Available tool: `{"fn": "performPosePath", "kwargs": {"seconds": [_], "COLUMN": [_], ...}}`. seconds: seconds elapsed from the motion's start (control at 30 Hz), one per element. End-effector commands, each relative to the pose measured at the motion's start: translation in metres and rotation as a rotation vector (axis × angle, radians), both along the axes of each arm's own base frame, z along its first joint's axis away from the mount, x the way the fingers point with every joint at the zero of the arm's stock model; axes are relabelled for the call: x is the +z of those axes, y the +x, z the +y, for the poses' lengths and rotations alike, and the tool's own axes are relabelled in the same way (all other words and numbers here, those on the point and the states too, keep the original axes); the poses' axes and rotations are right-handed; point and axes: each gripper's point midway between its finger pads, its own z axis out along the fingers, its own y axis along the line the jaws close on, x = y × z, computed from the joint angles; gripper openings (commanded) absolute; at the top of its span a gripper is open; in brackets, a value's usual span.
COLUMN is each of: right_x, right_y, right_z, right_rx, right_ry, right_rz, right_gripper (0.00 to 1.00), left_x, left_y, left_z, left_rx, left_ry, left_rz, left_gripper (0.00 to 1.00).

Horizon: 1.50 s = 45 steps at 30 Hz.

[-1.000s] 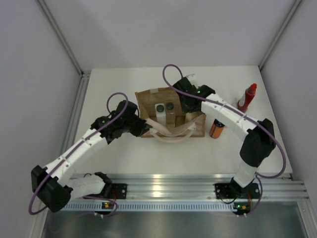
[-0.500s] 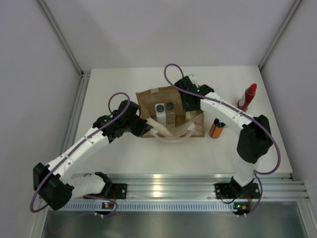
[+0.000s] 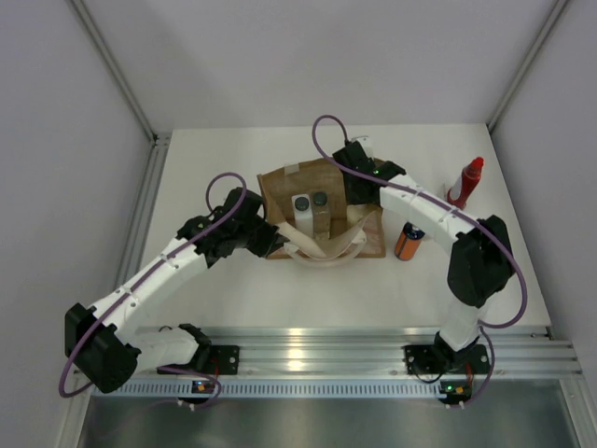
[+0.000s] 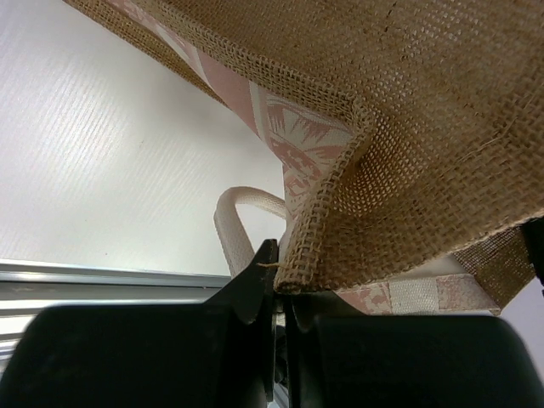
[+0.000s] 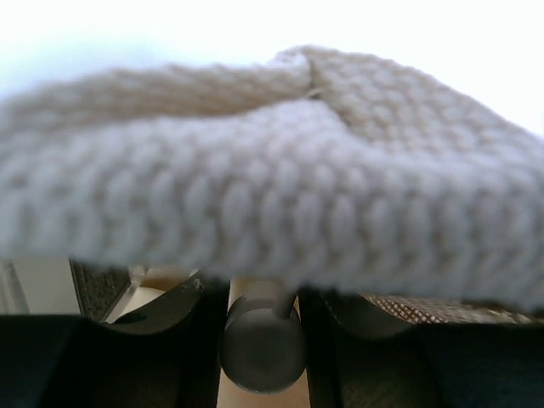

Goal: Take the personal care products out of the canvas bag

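**A:** Start with the big thing. Where's the bag?

**B:** The bag [image 3: 278, 191] is in the middle of the table [image 3: 233, 289], with its handle [image 3: 326, 252] slumped on the near side. The left claw [image 4: 276, 297] is clamped tight on a corner of the weave.

**A:** And the other arm?

**B:** That's what has just changed. The right claw [image 3: 359, 189] has pushed a little further into the bag's right end. Its jaws were wide a second ago and have now drawn in on the grey-capped bottle [image 5: 262, 344]. In the wrist view the cap sits between the fingers and appears to touch both. A woven strap hangs across just above it.

**A:** So it's got one?

**B:** I'd say the grip is made and the lift comes next. That strap could drag as the bottle comes up.

**A:** And the smaller bits?

**B:** The red bottle [image 3: 464, 184] stands near the table's right edge. The orange bottle [image 3: 408, 241] is just beside the bag, so both are already out. A pale squarish top [image 3: 301, 203] and a dark round top [image 3: 321, 199] still show in the bag's mouth.
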Motion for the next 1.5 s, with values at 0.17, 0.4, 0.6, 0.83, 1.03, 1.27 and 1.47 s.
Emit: {"fn": "performPosePath", "kwargs": {"seconds": [0.17,0.4,0.6,0.83,1.03,1.27,1.47], "right_x": [0.028,0.081,0.115,0.15,0.177,0.216,0.256], "right_y": [0.003,-0.001,-0.006,-0.022,-0.038,-0.059,-0.078], "right_z": [0.012,0.021,0.019,0.028,0.029,0.028,0.025], "right_rx": [0.072,0.147,0.17,0.248,0.293,0.334,0.354], "right_ry": [0.09,0.078,0.092,0.139,0.16,0.203,0.251], "right_rz": [-0.079,-0.203,-0.273,-0.305,-0.3,-0.279,-0.297], "right_gripper": [0.0,0.0,0.0,0.0,0.0,0.0,0.0], "left_x": [0.006,0.011,0.015,0.017,0.018,0.02,0.02], "left_y": [0.011,0.016,0.019,0.019,0.02,0.02,0.02], "left_z": [-0.002,-0.002,-0.004,-0.003,-0.002,0.001,0.001], "left_rx": [0.0,0.002,-0.004,0.001,0.012,0.029,0.03], "left_ry": [-0.008,-0.004,-0.007,-0.013,-0.012,-0.014,-0.013], "left_rz": [-0.037,-0.054,-0.061,-0.062,-0.068,-0.074,-0.075], "left_gripper": [0.0,0.0,0.0,0.0,0.0,0.0,0.0]}}
